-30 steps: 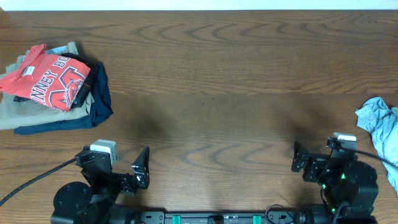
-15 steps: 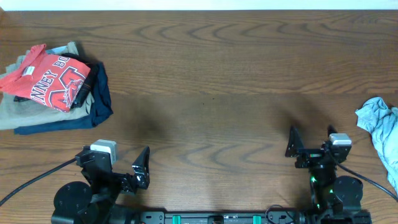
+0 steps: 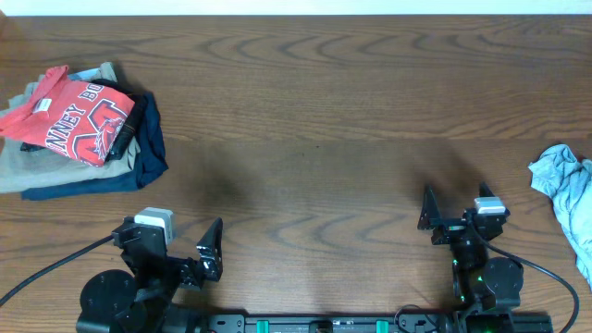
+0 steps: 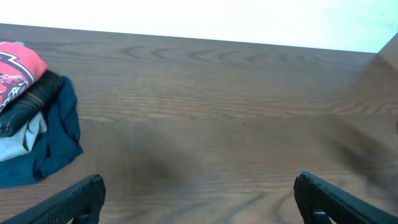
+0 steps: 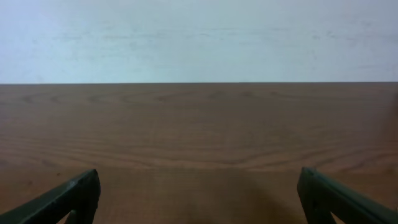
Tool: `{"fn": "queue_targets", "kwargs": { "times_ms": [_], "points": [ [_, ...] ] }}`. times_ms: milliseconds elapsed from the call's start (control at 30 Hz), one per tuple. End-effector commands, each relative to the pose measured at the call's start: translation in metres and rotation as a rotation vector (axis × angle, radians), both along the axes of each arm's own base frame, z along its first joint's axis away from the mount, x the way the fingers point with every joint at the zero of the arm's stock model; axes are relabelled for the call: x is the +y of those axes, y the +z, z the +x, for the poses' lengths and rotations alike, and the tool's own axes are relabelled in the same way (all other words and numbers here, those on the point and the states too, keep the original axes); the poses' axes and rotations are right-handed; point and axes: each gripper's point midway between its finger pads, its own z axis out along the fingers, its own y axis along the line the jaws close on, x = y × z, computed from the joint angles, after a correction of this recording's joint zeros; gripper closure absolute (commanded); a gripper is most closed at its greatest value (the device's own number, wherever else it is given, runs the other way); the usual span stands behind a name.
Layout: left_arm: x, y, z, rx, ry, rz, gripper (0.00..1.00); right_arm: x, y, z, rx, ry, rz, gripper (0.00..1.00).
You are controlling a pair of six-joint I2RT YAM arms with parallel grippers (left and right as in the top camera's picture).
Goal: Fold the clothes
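We are looking down on the wooden table (image 3: 314,92). The pile of clothes (image 3: 83,139) is lying in the upper left of the overhead frame with the coral-red T-shirt (image 3: 69,116) on top, and a crumpled grey-blue garment (image 3: 566,190) is sitting at the right edge. Over the last second our right arm (image 3: 481,268) has been turning leftward at the bottom right, away from that garment, and its camera is now facing bare wood. The right gripper (image 5: 199,179) is gaping wide, holding nothing. The left gripper (image 4: 199,185), equally wide, is staying parked. We are judging that folding is not yet starting.
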Motion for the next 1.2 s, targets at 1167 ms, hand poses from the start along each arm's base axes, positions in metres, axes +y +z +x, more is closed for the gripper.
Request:
{"fn": "queue_targets", "kwargs": {
  "times_ms": [1167],
  "points": [
    [0.0100,-0.0013,0.0015,-0.003,0.056,0.008,0.02,0.0005,0.0000,-0.0003,-0.004,0.000,-0.031,0.01]
  ]
}}
